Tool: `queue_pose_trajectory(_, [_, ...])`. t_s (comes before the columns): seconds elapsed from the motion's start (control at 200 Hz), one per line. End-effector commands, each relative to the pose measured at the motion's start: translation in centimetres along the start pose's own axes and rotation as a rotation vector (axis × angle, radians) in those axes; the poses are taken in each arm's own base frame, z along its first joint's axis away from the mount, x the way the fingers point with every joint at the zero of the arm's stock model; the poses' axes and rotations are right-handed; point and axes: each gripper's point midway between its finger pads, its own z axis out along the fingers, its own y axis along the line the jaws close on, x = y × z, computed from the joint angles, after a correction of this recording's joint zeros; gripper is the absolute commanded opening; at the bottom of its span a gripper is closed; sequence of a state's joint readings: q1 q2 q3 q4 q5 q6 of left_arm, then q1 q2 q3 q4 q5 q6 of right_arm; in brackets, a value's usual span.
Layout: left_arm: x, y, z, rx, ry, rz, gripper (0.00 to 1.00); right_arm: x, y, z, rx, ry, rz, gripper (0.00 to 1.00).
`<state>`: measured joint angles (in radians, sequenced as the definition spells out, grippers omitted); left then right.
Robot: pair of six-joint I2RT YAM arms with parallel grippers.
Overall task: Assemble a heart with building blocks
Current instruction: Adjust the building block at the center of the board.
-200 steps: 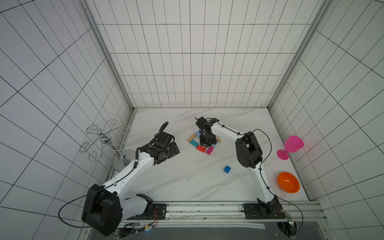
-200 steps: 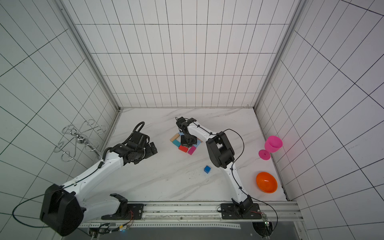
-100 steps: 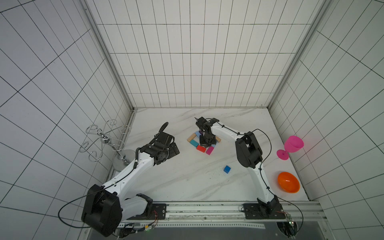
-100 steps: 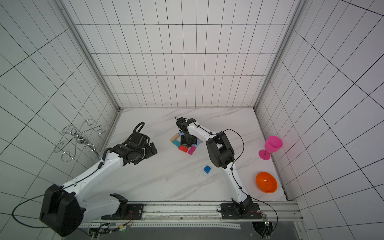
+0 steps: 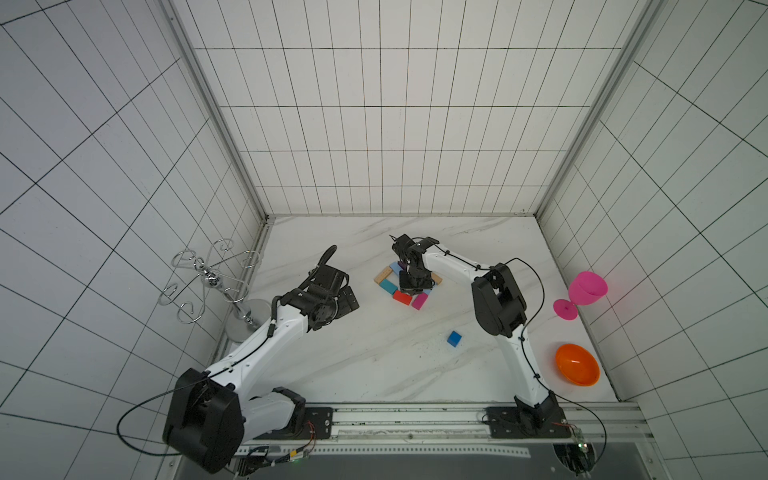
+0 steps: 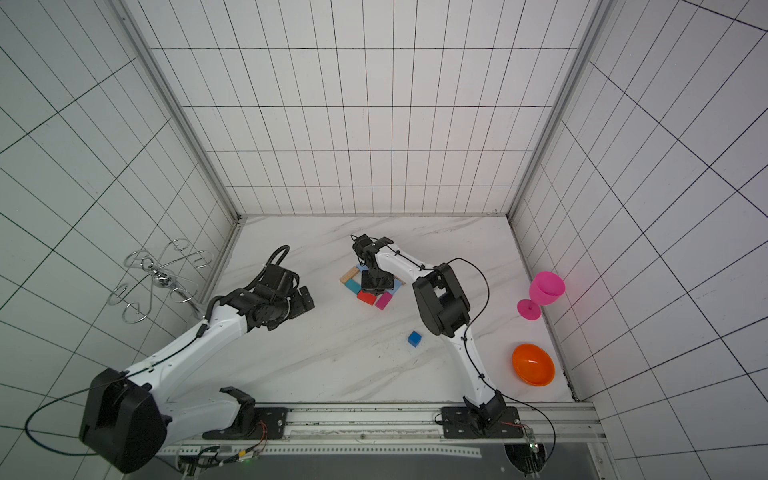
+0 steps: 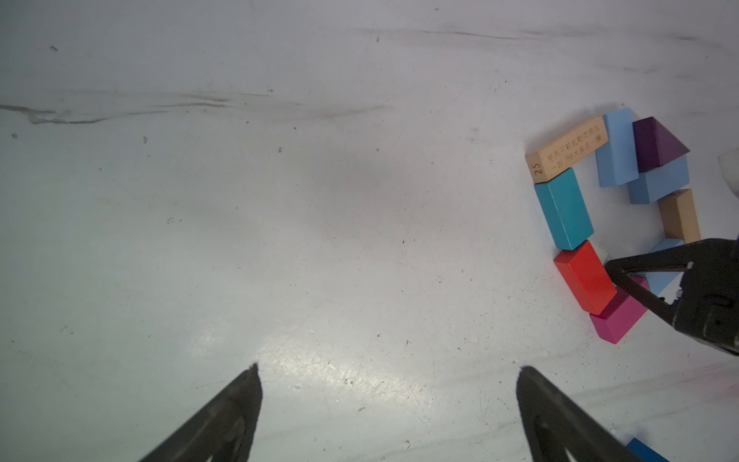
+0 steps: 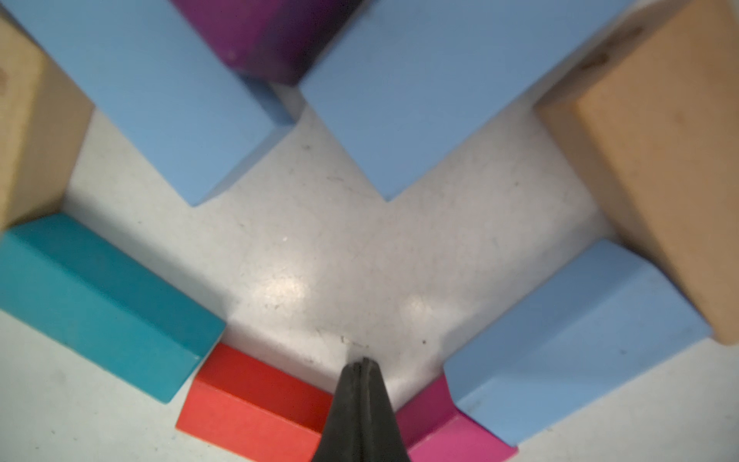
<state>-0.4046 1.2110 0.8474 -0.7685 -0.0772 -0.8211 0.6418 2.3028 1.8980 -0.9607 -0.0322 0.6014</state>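
The building blocks form a hollow ring, the heart (image 5: 405, 284) (image 6: 372, 286), at mid-table. In the left wrist view I see the tan brick (image 7: 568, 150), two light blue bricks (image 7: 616, 150), the purple wedge (image 7: 656, 142), the teal brick (image 7: 564, 208), the red brick (image 7: 586, 276) and the pink brick (image 7: 618, 316). My right gripper (image 8: 363, 362) is shut and empty, with its tips down inside the ring where red (image 8: 256, 404) meets pink (image 8: 448, 436). The blue cube (image 5: 454, 338) (image 6: 414, 338) lies apart, nearer the front. My left gripper (image 7: 388, 372) (image 5: 347, 299) hangs open over bare table, left of the ring.
A pink goblet (image 5: 586, 291) and an orange bowl (image 5: 577, 370) stand by the right wall. A chrome wire rack (image 5: 212, 278) on a round base (image 5: 249, 320) stands at the left edge. The rail with both arm bases runs along the front.
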Motion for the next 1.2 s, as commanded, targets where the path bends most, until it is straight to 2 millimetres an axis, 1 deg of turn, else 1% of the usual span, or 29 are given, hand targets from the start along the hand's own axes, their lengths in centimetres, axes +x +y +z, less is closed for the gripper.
queue_pose_trajectory(0.0, [-0.2, 0.1, 0.0, 0.004, -0.016, -0.009, 0.98, 1.1, -0.5, -0.4, 0.021, 0.021, 0.002, 0.0])
queue_pose_trajectory(0.51, [-0.1, 0.3, 0.0, 0.005, -0.016, -0.019, 0.98, 1.5, -0.1, -0.7, 0.014, 0.014, -0.006, 0.0])
queue_pose_trajectory(0.859, [0.0, 0.2, 0.1, 0.008, -0.015, -0.02, 0.98, 1.3, 0.3, -1.4, 0.006, -0.009, -0.009, 0.0])
queue_pose_trajectory(1.194, [-0.1, 0.1, 0.1, 0.012, -0.016, -0.021, 0.98, 1.2, 0.2, -1.6, 0.013, -0.016, -0.005, 0.0])
